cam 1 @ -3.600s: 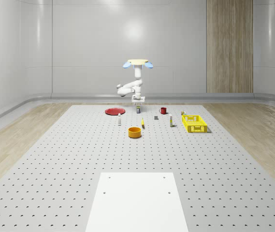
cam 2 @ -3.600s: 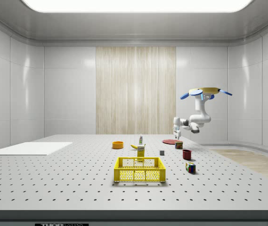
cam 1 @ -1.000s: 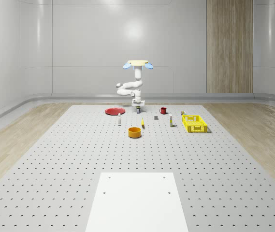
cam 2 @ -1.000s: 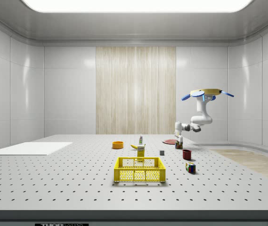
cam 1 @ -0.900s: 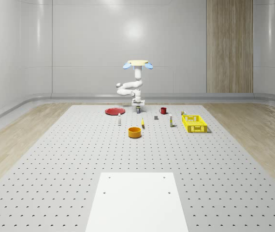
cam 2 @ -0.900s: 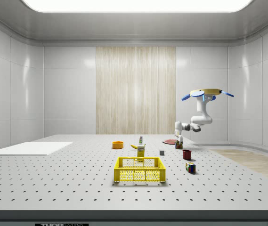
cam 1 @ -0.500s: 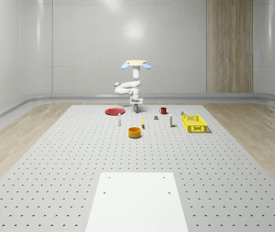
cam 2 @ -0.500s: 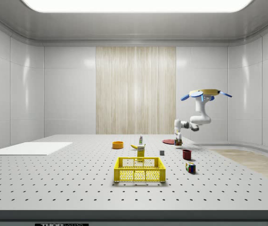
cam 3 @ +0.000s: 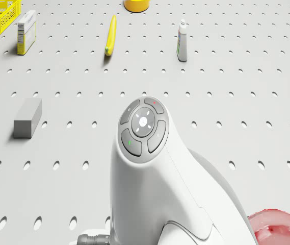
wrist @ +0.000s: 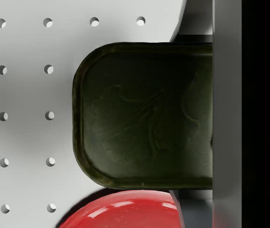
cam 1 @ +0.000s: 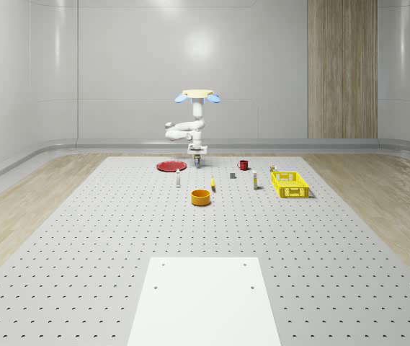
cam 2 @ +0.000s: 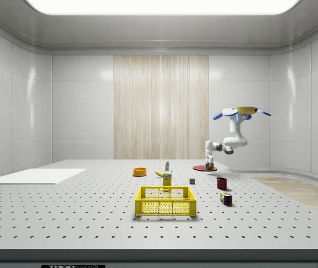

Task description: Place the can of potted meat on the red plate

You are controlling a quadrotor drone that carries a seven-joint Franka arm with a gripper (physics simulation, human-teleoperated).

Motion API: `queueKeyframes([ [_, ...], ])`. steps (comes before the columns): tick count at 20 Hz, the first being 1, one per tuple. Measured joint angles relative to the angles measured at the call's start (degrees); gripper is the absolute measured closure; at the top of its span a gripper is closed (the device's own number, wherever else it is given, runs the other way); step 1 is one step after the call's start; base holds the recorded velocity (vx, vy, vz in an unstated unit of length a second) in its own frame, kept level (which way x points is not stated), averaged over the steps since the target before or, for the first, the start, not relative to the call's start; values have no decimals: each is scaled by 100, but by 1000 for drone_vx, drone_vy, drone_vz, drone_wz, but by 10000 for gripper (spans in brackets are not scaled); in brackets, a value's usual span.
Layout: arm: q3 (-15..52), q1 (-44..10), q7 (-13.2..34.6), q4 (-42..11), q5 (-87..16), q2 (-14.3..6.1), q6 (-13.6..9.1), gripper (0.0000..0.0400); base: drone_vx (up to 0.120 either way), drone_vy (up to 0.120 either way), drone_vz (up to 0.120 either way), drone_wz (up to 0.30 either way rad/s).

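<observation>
Whole-scene view: the drone [cam 1: 197,95] hovers over the far end of the counter [cam 1: 104,245], arm hanging down, with the pincer [cam 1: 197,158] just off the plate [cam 1: 170,166] on that view's right. The pincer is pinching the can [cam 1: 197,160], lifted off the counter. Closer to the camera there's an orange bowl [cam 1: 201,197] and a yellow crate [cam 1: 290,184].

Side view: the drone [cam 2: 241,113] is up in the air, the can [cam 2: 209,166] is held above the plate [cam 2: 203,168], right around its edge.

Drone view: the arm's wrist [cam 3: 150,163] is up front, a bit of the plate [cam 3: 282,229] beside it. Past it on the counter sit a grey block [cam 3: 27,118], banana [cam 3: 110,35], small bottle [cam 3: 182,41] and box [cam 3: 26,32].

Wrist view: the can [wrist: 144,116] is clamped against a dark finger [wrist: 248,114], with the plate's [wrist: 125,211] rim right next to it and bare counter [wrist: 25,95] below.
</observation>
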Motion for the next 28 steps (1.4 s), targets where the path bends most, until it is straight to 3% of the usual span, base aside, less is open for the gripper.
queueKeyframes([
  [28,83,-96,5,17,167,-343,316,112,0,-120,7,0],
])
